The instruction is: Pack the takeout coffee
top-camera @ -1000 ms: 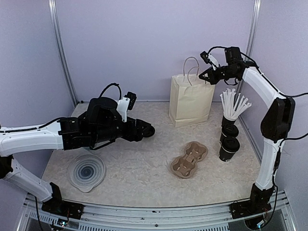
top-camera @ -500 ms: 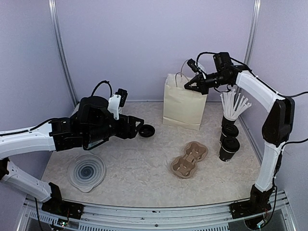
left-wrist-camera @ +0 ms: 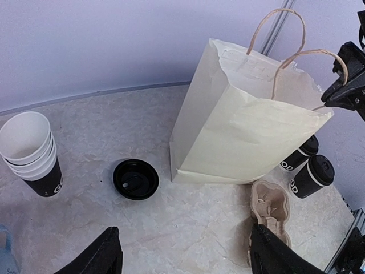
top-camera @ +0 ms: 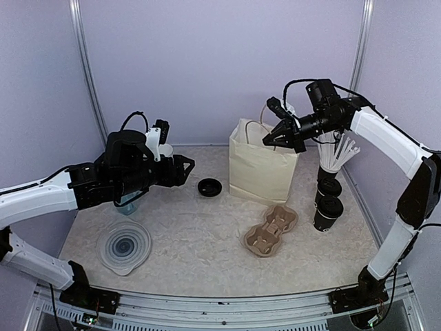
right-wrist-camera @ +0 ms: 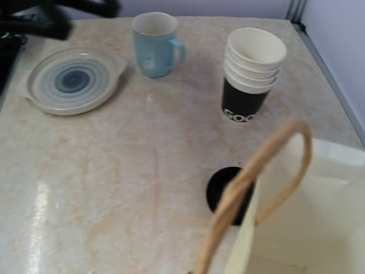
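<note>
"Looking past your grippers, what lies about, and does anything block you?"

"My right gripper [top-camera: 272,139] is clenched on one handle [right-wrist-camera: 256,162] of the paper bag [top-camera: 258,172], which stands on its base toward the back of the table [top-camera: 200,255], mouth open upward. My left gripper [left-wrist-camera: 183,228] hangs released over bare tabletop left of the bag, fingers [left-wrist-camera: 100,257] spread wide with nothing between them. A loose black lid [left-wrist-camera: 135,178] lies flat near the bag's left bottom corner. Farther left stand a nested stack of lidless cups [left-wrist-camera: 31,151] and a blue mug [right-wrist-camera: 155,43], and a ridged plate [top-camera: 124,246] lies at the near left. From my left wrist the bag blocks part of the far lidded cup [left-wrist-camera: 299,157]."

"Where is the coffee, then?"

"Both cups stand at the right edge: the near lidded cup [top-camera: 328,212] in front, the far lidded cup close behind it (touching or not, I cannot tell), and behind those a black cup of white straws [top-camera: 334,148]. The brown carrier tray [top-camera: 271,229] lies flat just left of them, in front of the bag; the cups stand outside its wells."

"And inside the bag?"

"My right wrist shows only pale paper walls; the bottom is out of view."
</note>
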Robot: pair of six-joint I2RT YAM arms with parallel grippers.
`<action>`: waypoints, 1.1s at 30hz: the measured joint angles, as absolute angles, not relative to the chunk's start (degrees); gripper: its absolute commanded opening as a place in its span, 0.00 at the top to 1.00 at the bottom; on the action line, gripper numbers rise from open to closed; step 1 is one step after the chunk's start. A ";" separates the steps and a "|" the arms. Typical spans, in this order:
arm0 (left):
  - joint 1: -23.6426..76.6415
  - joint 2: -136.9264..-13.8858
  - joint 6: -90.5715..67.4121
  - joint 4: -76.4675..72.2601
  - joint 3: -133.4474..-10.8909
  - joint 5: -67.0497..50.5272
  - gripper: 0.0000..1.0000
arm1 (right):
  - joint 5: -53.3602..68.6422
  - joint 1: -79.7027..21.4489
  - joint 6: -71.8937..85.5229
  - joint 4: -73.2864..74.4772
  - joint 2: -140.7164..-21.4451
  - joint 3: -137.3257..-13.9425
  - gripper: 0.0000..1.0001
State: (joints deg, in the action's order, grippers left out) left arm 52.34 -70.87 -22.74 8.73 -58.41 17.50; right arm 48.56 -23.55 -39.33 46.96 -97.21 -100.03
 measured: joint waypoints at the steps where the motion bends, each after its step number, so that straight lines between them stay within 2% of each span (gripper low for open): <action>1: 52.01 -70.87 -22.83 8.73 -58.41 17.12 0.25 | 48.82 -23.81 -39.88 47.37 -96.53 -99.50 1.00; 8: 50.81 -71.11 -22.35 10.44 -59.81 14.96 0.24 | 49.71 -25.89 -45.30 52.40 -93.47 -96.38 1.00; 15: 48.07 -75.53 -17.15 13.93 -71.57 10.37 0.23 | 50.35 -31.77 -50.98 60.49 -92.97 -95.79 1.00; 26: 47.24 -91.85 -5.06 19.25 -91.42 -4.64 0.19 | 49.80 -36.01 -54.96 69.41 -91.68 -95.98 1.00; 30: 48.75 -97.65 -0.56 20.75 -94.26 -5.63 0.19 | 49.65 -36.12 -55.11 70.00 -89.14 -95.64 1.00; 33: 50.35 -101.91 1.65 22.68 -97.60 -4.45 0.23 | 49.67 -36.27 -55.22 70.15 -87.68 -94.96 1.00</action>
